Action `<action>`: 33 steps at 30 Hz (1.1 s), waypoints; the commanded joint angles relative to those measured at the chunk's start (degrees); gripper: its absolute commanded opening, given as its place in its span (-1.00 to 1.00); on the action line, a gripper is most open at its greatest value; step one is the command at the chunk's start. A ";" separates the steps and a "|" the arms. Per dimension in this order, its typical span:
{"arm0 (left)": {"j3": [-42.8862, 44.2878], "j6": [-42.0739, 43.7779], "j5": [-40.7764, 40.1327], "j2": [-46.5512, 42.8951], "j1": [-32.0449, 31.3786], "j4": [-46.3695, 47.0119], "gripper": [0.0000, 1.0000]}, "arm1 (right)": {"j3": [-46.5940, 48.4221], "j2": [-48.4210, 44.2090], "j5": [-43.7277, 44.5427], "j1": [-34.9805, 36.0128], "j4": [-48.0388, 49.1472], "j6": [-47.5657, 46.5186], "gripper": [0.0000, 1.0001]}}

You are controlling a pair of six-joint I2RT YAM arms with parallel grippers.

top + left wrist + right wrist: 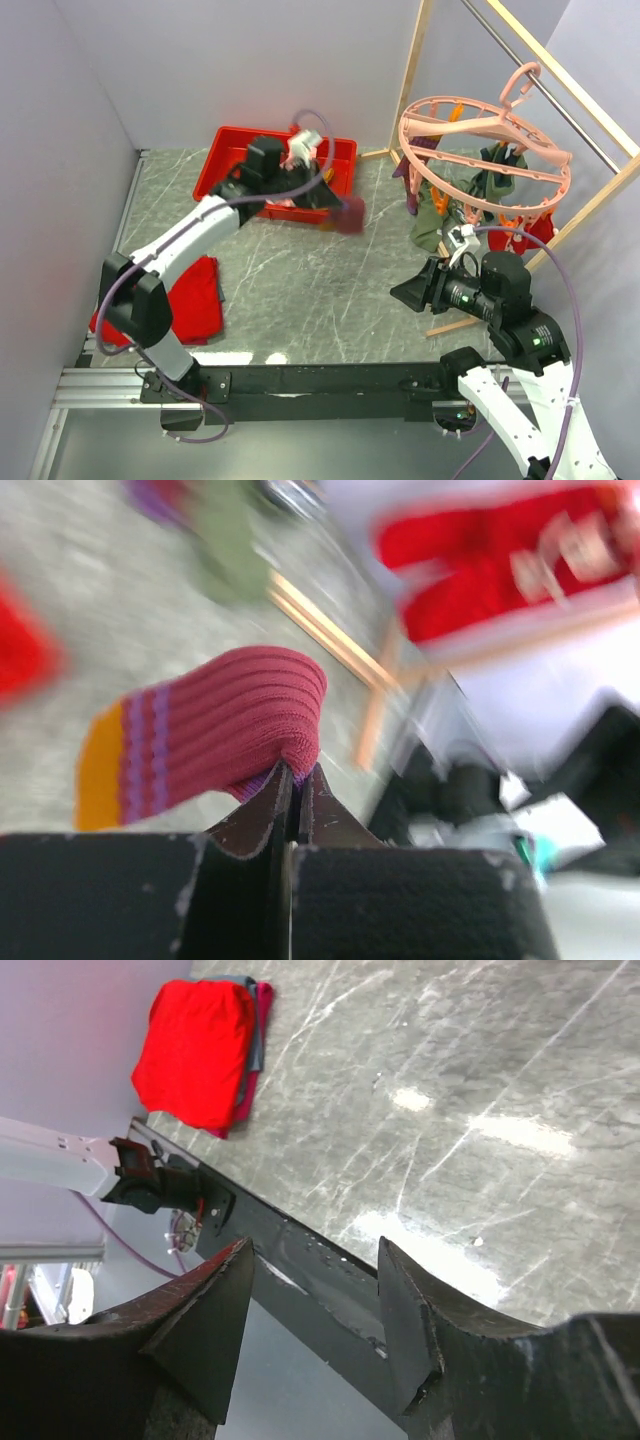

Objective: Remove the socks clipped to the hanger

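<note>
The pink ring hanger (487, 140) hangs from the wooden-framed rail at the right. Socks dangle from its clips: an olive green one (430, 218), a purple one (409, 190) and a red one (533, 232). My left gripper (335, 208) is over the table's middle, left of the hanger, shut on a maroon sock (349, 215). In the left wrist view, which is blurred, this ribbed sock (215, 730) has purple stripes and an orange toe, and the gripper (297, 772) pinches its edge. My right gripper (405, 292) is below the hanger. It stands open and empty (315, 1260).
A red bin (225, 160) with white items in it stands at the back left, behind my left arm. A folded red cloth (195, 300) (195, 1050) lies at the table's left edge. The wooden frame's base bar (455, 325) runs on the table near my right gripper.
</note>
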 commanded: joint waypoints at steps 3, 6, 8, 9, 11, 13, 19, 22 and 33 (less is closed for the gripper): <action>14.62 2.59 -6.78 7.41 8.44 -5.93 -0.96 | 3.40 1.59 3.16 -0.13 -2.33 -3.31 0.21; 19.99 1.63 -6.26 13.04 11.25 -5.32 -0.62 | 4.11 2.12 4.03 -0.22 -3.56 -4.01 0.22; 24.28 0.92 -6.69 17.34 12.40 -6.37 -0.01 | 4.81 2.47 4.65 -0.22 -5.05 -4.54 0.22; 25.53 0.31 -8.08 18.66 12.58 -6.81 0.57 | 5.25 2.65 5.26 -0.22 -5.50 -4.54 0.23; 27.11 -0.04 -8.19 21.13 12.84 -5.16 0.86 | 6.21 2.83 5.79 -0.13 -6.90 -4.54 0.23; 27.30 -0.75 -8.79 22.27 12.76 -2.87 0.89 | 6.74 2.74 6.67 -0.22 -7.69 -4.37 0.24; 22.65 -3.74 -2.23 23.50 11.01 16.41 0.72 | 7.45 2.74 7.72 -0.13 -10.07 -2.96 0.24; 22.11 -0.76 3.75 25.35 7.41 24.79 0.75 | 7.53 2.74 7.90 -0.22 -10.60 -1.73 0.25; 29.58 15.42 -0.69 35.37 -1.30 32.81 0.97 | 15.35 5.55 8.08 -0.22 -18.06 -0.85 0.25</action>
